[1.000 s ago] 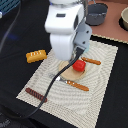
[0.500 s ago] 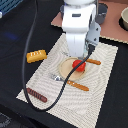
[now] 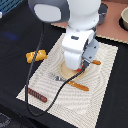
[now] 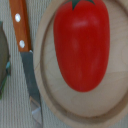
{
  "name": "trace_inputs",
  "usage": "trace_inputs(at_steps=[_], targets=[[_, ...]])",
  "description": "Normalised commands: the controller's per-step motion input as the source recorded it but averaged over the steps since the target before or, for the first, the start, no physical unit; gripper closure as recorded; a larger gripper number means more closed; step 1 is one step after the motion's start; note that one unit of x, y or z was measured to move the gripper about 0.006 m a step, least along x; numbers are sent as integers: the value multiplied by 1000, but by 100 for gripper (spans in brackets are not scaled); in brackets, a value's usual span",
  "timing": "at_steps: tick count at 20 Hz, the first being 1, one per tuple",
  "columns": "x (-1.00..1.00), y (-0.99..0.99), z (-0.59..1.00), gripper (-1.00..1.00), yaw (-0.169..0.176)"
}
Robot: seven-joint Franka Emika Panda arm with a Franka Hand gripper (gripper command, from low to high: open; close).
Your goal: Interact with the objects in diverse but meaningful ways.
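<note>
1. Bread (image 3: 36, 55) lies on the table, well off to the exterior view's left of the arm (image 3: 80, 47).
2. Sausage (image 3: 37, 95) lies near the mat's front corner, well apart from the arm.
3. Fork (image 3: 70, 82) lies just in front of the plate (image 3: 62, 71).
4. Tomato (image 4: 81, 45) rests on the plate, directly beneath the wrist; a knife (image 4: 25, 55) lies just beside the plate.
5. Gripper: open.
</note>
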Motion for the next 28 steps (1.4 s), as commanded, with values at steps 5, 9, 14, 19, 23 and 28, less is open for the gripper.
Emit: trace_inputs(at_steps=[5, 9, 14, 19, 23, 28], targets=[[130, 97, -275, -100, -54], [146, 109, -267, 100, -49], [133, 97, -267, 100, -52], [111, 71, -349, 100, -57], [98, 132, -195, 100, -57], [-537, 463, 898, 100, 0]])
